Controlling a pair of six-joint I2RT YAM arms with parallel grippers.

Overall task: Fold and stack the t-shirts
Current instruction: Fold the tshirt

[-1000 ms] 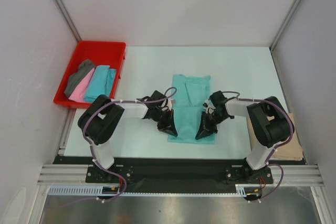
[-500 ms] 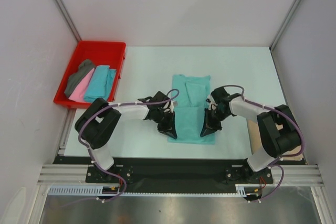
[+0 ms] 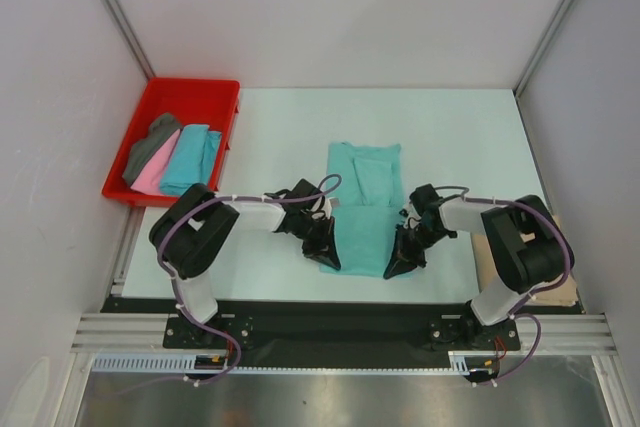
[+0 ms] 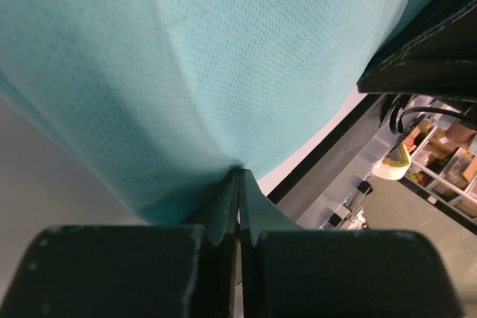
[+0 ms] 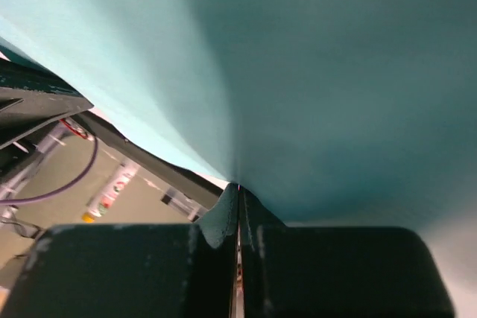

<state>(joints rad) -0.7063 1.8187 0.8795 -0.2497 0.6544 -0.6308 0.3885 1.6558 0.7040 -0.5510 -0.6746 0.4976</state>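
Clamped on the lower corners of the mint shirt, the left gripper and right gripper had pulled them toward the frame's bottom, table showing wide on both sides.

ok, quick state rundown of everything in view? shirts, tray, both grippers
mint green t-shirt: sides folded in, lying on the table, near hem pinched at both corners
left gripper: shut on the hem's left corner
right gripper: shut on the hem's right corner
red tray: holds three shirts
dark grey t-shirt: folded, in tray
pink t-shirt: folded, in tray
turquoise t-shirt: folded, in tray
tan t-shirt: table's right edge, only partly visible
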